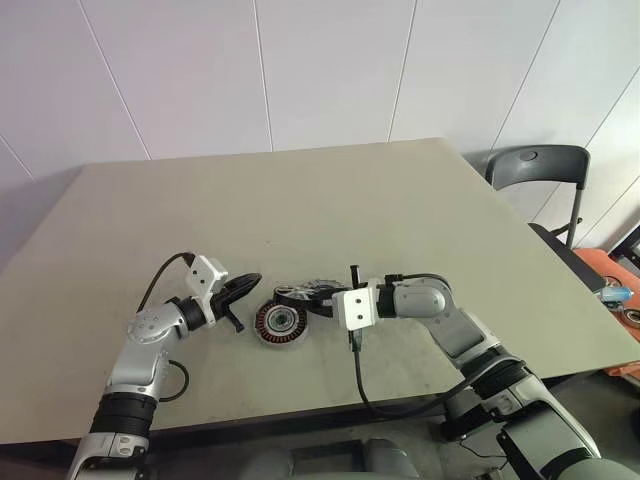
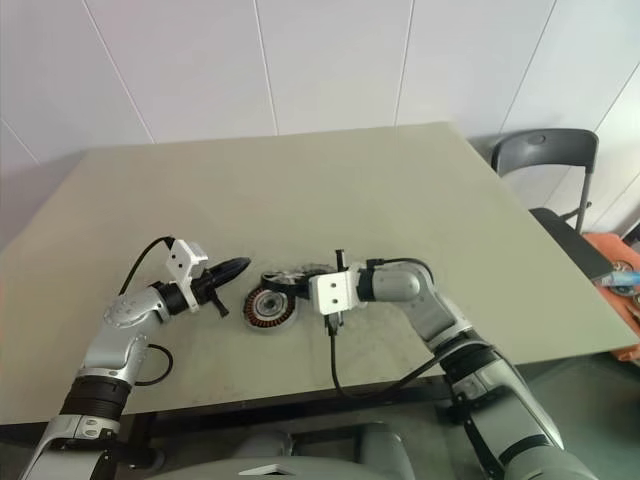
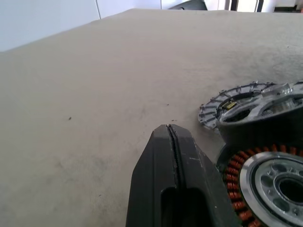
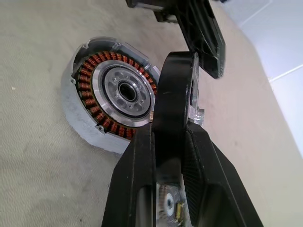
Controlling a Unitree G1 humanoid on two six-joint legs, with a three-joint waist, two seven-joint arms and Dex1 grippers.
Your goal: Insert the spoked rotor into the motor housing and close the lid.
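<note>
Head pair: high, angled down over the table (image 1: 400, 220).
Left wrist: low, close, skimming the tabletop.
Right wrist: close, tilted down.
Shared: motor housing (image 1: 279, 324), in all four views.

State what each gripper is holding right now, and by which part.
Right gripper: shut on the spoked rotor, gripped by its rim, edge-on. Left gripper: shut, holding nothing, beside the motor housing.

The motor housing (image 1: 279, 323), a short round puck with reddish copper windings around a silver centre, lay flat on the worktop (image 1: 330, 210). The spoked rotor (image 4: 176, 101), a dark-rimmed disc, was held on edge just beside and above it.
</note>
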